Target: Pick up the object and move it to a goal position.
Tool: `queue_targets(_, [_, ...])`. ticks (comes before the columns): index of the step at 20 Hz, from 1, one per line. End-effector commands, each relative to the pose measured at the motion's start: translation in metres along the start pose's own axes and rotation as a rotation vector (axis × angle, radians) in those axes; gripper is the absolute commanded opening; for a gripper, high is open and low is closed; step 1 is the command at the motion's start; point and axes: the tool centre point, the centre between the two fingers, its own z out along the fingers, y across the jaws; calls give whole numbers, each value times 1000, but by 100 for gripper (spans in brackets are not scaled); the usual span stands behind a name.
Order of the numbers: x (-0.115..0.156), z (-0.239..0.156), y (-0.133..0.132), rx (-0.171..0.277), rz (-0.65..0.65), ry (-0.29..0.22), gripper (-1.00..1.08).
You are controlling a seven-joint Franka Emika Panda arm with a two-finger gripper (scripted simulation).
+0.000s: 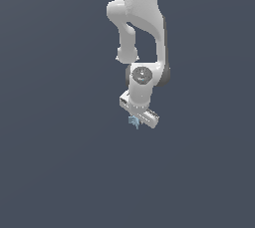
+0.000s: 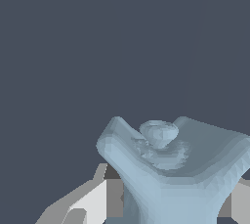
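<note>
**Arm reaching down, pale-blue piece between its fingers**

In the exterior view the white Panda arm [image 1: 142,23] comes in from the top edge, bends at its elbow and points its wrist downward. The gripper [image 1: 137,118] bar sits tilted, its end toward the exterior view's right lower than the other. The object [image 1: 134,121], a tiny pale-blue pronged piece, sits directly under the bar at the tips. In the wrist view the object [image 2: 168,169] fills the near field, prongs spreading and a rounded knob at its centre, with the pale fingers [image 2: 90,203] close against it on either side, closed on it. The dark grey table [image 1: 60,162] lies all around.
</note>
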Motion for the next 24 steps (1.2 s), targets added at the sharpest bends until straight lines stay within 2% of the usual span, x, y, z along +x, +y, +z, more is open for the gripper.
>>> queue_targets(1, [0, 0, 0, 0, 0, 0, -100])
queue_targets(13, [-8, -14, -9, 0, 0, 0, -100])
queue_targets(24, [-54, -95, -56, -1, 1, 1, -100])
